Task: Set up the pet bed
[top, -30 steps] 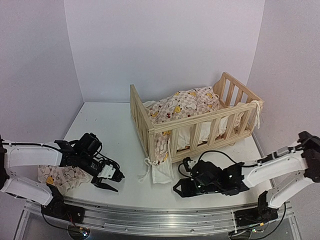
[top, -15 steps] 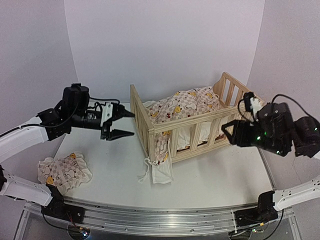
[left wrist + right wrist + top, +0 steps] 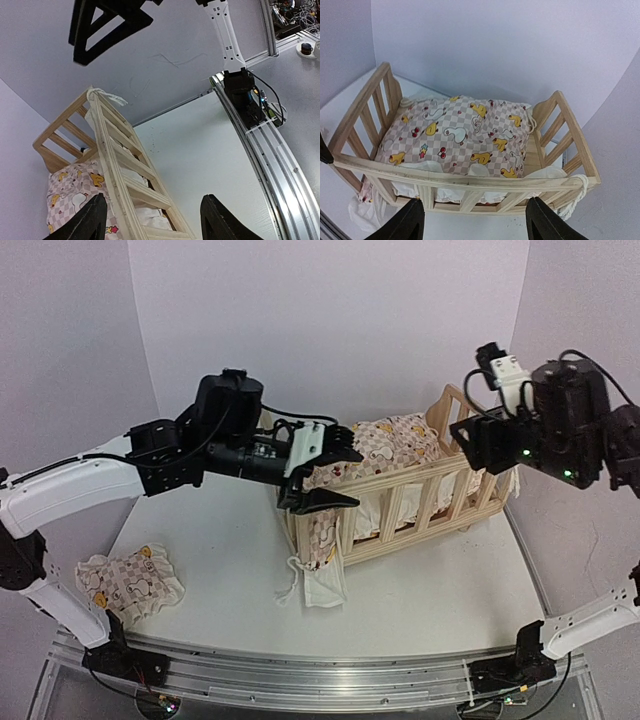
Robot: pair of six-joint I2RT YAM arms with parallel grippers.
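Left end effector point(image 3: 335, 480), right end effector point(image 3: 475, 204): hang spread, empty, over opposite ends of long pet bed point(image 3: 420, 472); left nearer draped cushion point(image 3: 380, 445).

Frame point(image 3: 410, 478): light pine, unpainted, the same tone across slats and rails.

Cushion point(image 3: 462, 132) inside the frame: pink-and-white checks printed with yellow ducks, white ducks and red cherries, with a cream ruffle.

Tie strings point(image 3: 576, 192) at a frame corner: cream.

Small pillow point(image 3: 128, 583), well left of the frame: same checked duck print, cream frill.

Table point(image 3: 430, 590) under the frame: plain white.

Walls point(image 3: 330, 330) behind the frame: pale lilac-grey, unpatterned.

Left arm point(image 3: 70, 490) and right arm point(image 3: 588, 618): white links, black joints.
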